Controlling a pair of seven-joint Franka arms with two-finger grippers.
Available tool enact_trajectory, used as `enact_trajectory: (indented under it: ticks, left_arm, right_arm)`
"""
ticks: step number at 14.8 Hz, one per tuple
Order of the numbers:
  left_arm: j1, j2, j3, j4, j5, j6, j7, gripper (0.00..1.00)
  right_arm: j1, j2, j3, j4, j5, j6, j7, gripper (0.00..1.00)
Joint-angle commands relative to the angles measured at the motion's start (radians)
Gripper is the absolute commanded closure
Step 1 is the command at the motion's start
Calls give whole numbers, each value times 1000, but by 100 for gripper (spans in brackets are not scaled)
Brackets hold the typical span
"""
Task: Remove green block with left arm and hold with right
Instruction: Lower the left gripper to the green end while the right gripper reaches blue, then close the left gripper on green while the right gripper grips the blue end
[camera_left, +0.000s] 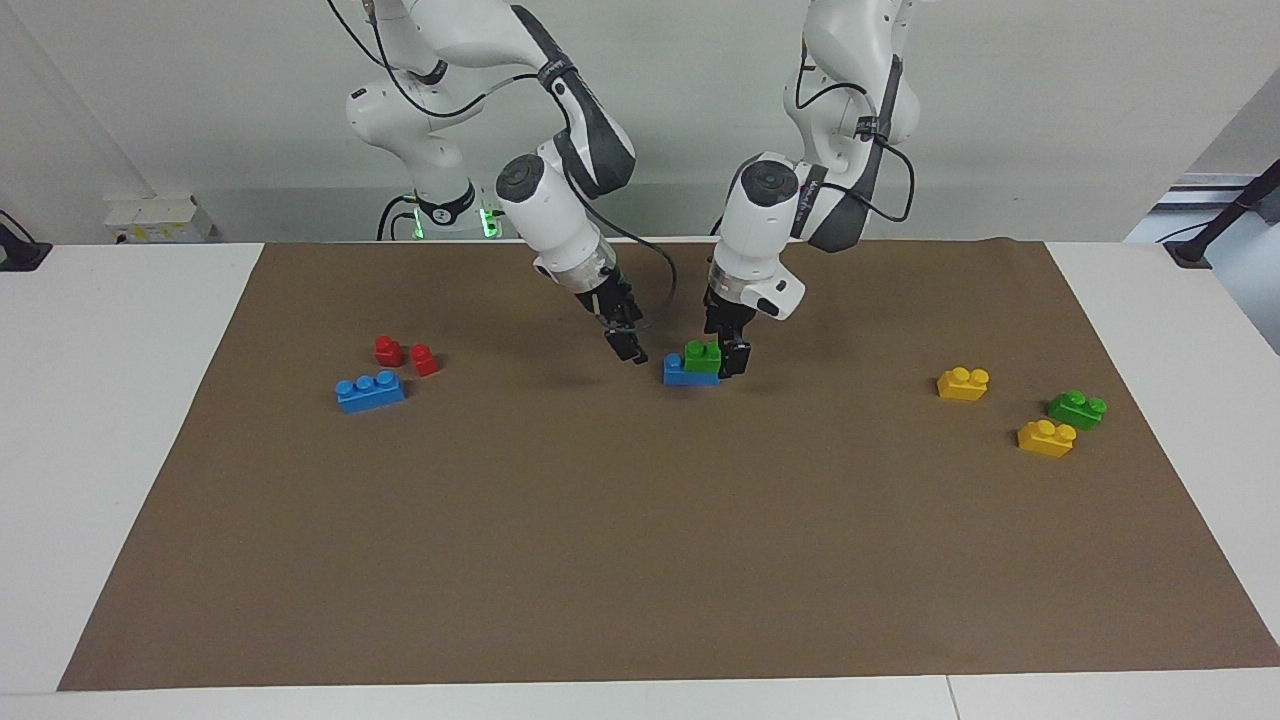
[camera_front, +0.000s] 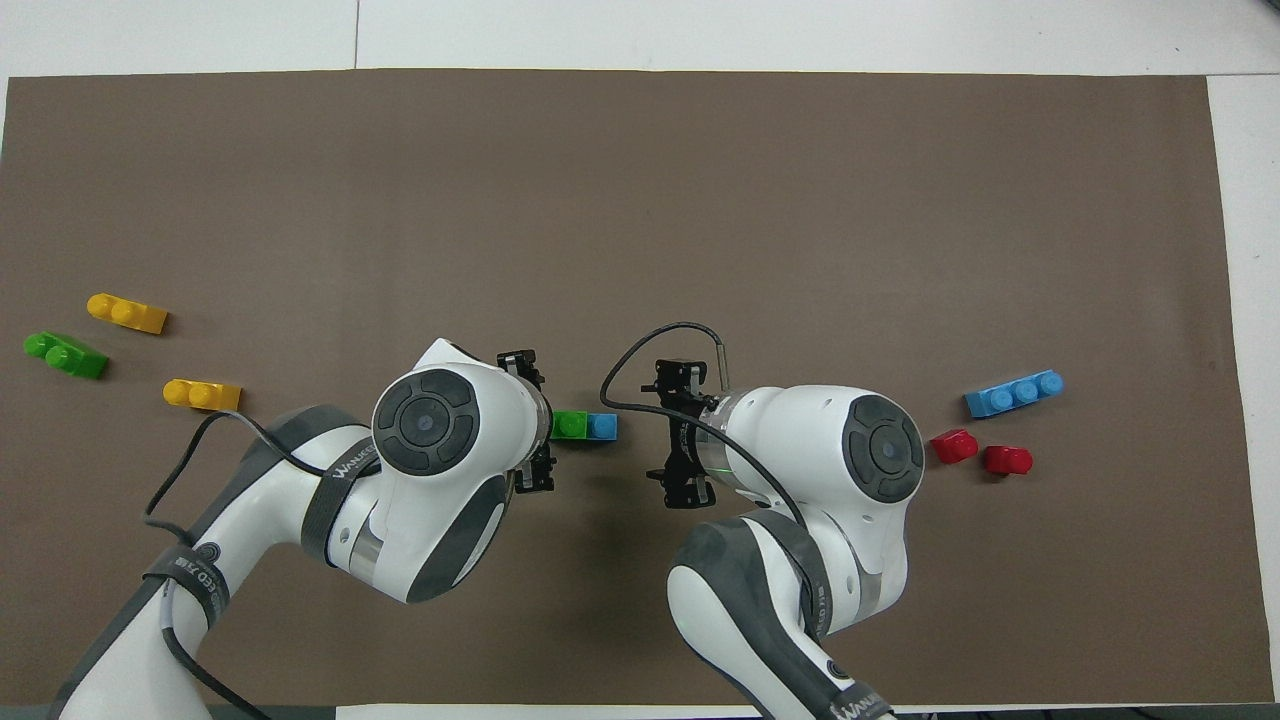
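The green block (camera_left: 703, 356) (camera_front: 570, 425) sits stacked on one end of a blue brick (camera_left: 680, 373) (camera_front: 602, 426) at the mat's middle, the end toward the left arm. My left gripper (camera_left: 733, 356) (camera_front: 531, 422) is low and open at that end of the block, one finger nearer to the robots than the block and one farther. I cannot tell if it touches. My right gripper (camera_left: 630, 346) (camera_front: 680, 433) hangs open, tilted, well above the mat a short gap from the blue brick's bare end, holding nothing.
Toward the right arm's end lie a blue three-stud brick (camera_left: 370, 390) (camera_front: 1015, 392) and two red blocks (camera_left: 388, 350) (camera_left: 424, 359). Toward the left arm's end lie two yellow bricks (camera_left: 963, 383) (camera_left: 1046, 437) and a darker green brick (camera_left: 1077, 409).
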Motion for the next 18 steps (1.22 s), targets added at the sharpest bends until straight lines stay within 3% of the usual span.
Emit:
enact_trajectory:
  ticks: [1,18]
  left_arm:
    - [-21,0,16,-19,-8,36,-16,0]
    - [-35,17,18,-28,-2,42,-16,0]
  right_arm:
    - [24,38,0,-9,33,60,-60,0]
    - [30,176,0,110,38,6,-109,0]
